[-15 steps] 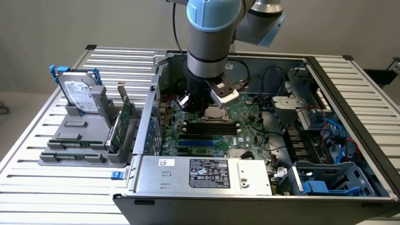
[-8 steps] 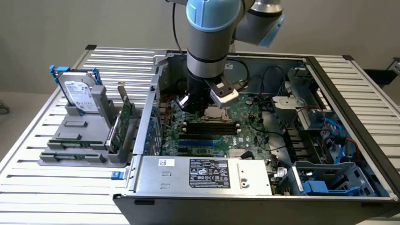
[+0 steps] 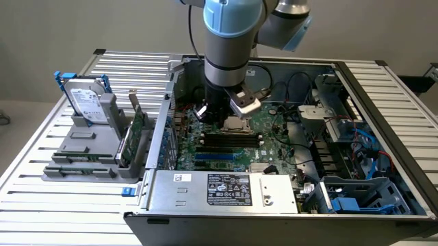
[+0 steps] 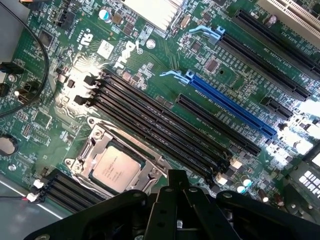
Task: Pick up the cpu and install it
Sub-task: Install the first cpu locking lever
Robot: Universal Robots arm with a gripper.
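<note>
At the exterior view's left, a grey rack [image 3: 85,161] is seen on the slatted table [image 3: 41,205], with a hard drive [image 3: 87,102] standing upright in it and green circuit cards [image 3: 135,134] beside it. Further right, the open computer case [image 3: 287,205] is occupied by the green motherboard [image 3: 267,148]. Above it the gripper [image 3: 220,114] is held with its fingers closed together and nothing between them. The cpu [image 4: 116,167] is seated in its socket frame [image 4: 85,155], just below the gripper, next to the black memory slots [image 4: 160,130].
</note>
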